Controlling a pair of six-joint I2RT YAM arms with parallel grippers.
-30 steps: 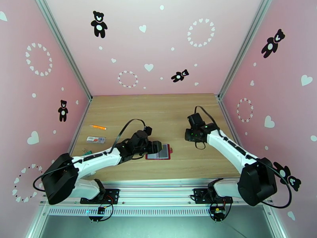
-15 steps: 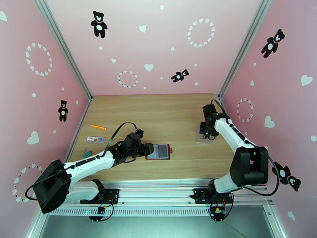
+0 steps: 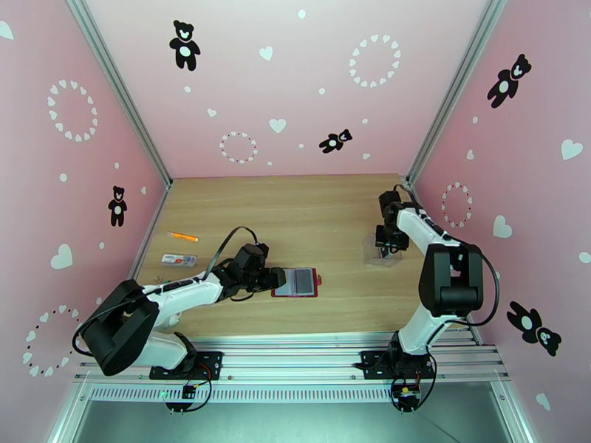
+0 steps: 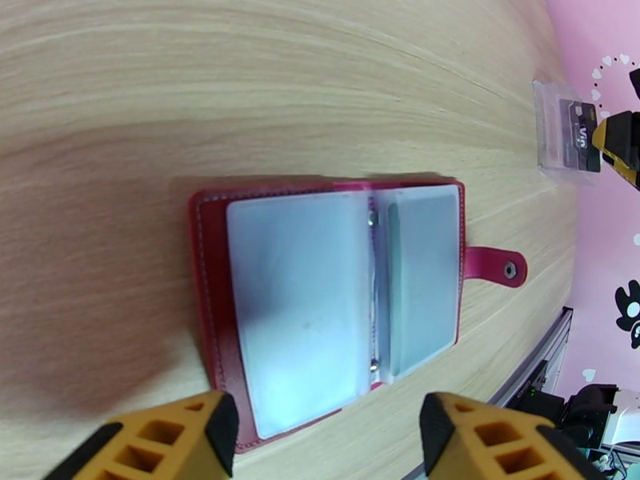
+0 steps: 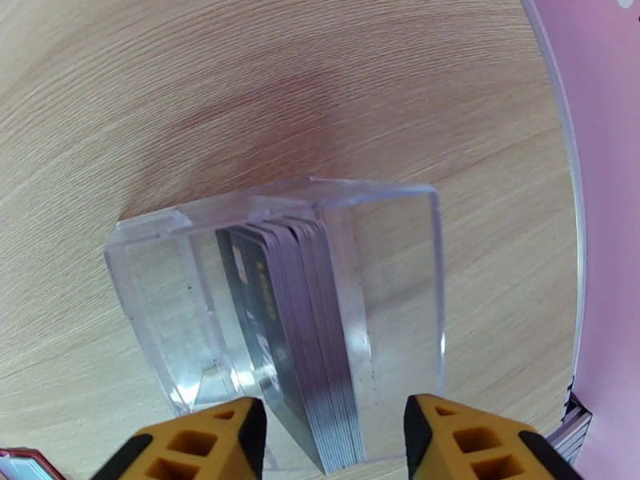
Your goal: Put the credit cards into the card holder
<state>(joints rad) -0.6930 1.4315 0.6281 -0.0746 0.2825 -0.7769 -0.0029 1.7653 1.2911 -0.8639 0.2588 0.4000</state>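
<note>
The card holder (image 3: 295, 282) lies open and flat on the table, a dark-red wallet with grey sleeves (image 4: 300, 302) and its snap tab (image 4: 496, 267) sticking out. My left gripper (image 3: 275, 278) hovers at its left edge, open, with nothing between the yellow fingertips (image 4: 184, 438). The credit cards (image 5: 296, 330) stand on edge as a stack of several dark and silvery cards inside a clear plastic case (image 5: 392, 258). My right gripper (image 3: 388, 247) hangs just above that case (image 3: 383, 254), open, its fingertips (image 5: 204, 442) either side of the stack without touching it.
An orange pen (image 3: 182, 236), a white-and-red strip (image 3: 179, 259) and a small green item (image 3: 162, 286) lie at the table's left side. Pink walls close in on three sides. A metal rail (image 3: 295, 359) runs along the near edge.
My right arm swung from the table's middle to the right and came down over the clear case, its jaws widening. My left gripper drew back left off the card holder.
</note>
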